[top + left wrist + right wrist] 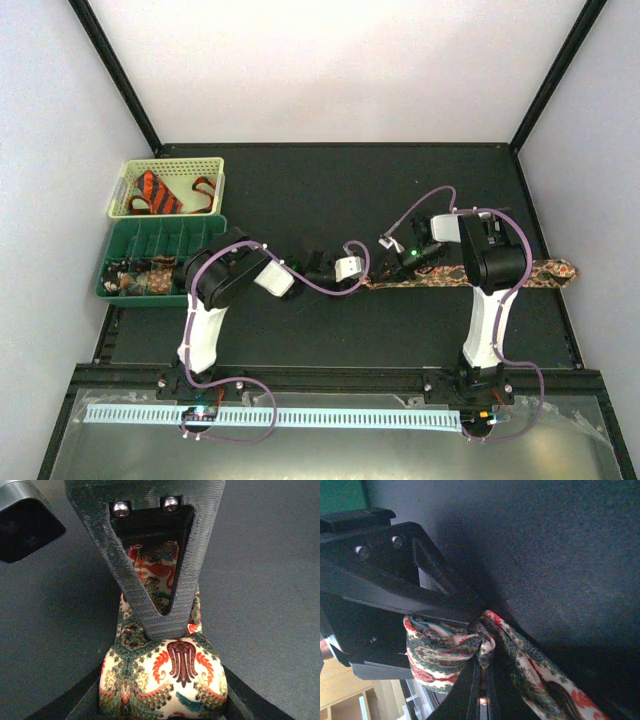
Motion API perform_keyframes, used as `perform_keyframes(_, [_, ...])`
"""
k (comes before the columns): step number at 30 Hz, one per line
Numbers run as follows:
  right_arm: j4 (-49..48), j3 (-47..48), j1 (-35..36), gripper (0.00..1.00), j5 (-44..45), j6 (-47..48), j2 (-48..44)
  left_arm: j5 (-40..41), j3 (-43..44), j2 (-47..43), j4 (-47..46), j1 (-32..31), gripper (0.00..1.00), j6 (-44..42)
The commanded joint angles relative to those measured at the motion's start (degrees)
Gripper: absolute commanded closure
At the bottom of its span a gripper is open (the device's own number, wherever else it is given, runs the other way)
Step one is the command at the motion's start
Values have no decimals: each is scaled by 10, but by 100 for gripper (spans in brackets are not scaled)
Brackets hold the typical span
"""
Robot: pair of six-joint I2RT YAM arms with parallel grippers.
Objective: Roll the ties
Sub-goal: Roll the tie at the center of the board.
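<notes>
Two neckties are in view. One long paisley-patterned fabric necktie in brown, green and red (545, 270) stretches across the black bench (330, 190). One orange necktie with black stripes (158, 190) lies in a pale yellow-green perforated plastic basket (170, 162) at the bench's far left. One dark green plastic tray with compartments (165, 225) sits just in front of the basket, and the small dark items in its near-left compartments are too small to identify.

Both robot arms meet over the left end of the paisley necktie. The left pincer (164, 675), its jaws partly apart, has hold of a bunched bundle of the fabric, with a finger against each side. The right pincer (482, 667), its jaws closed tight, pinches the same necktie just beside that bundle. From there the strip runs flat to the right beneath the right arm. Its far end lies near the bench's right edge.
</notes>
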State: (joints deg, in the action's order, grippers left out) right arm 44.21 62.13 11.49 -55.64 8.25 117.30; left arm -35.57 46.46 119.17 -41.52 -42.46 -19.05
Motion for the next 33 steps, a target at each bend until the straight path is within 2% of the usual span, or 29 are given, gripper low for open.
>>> perform_keyframes(1, [-17, -15, 3, 98, 105, 4, 35, -2, 25, 2, 15, -11, 54, -10])
perform_keyframes(6, [-19, -12, 2, 98, 99, 1, 37, 8, 34, -1, 49, -18, 54, -12])
perform_keyframes(13, [-18, -11, 2, 98, 99, 1, 37, 10, 55, 32, 50, -21, 60, -9])
perform_keyframes(23, [-24, -10, 4, 98, 94, -3, 43, 4, 61, 21, 73, -25, 52, -4])
perform_keyframes(29, [-24, -8, 4, 98, 99, -5, 42, 6, 61, 33, 73, -25, 60, -4])
perform_keyframes(31, [-22, -6, 4, 97, 97, -6, 43, 29, 65, 26, 109, -25, 64, -15])
perform_keyframes(33, [-8, 4, 3, 90, 96, 0, 41, 63, 69, 9, 163, -25, 66, -32])
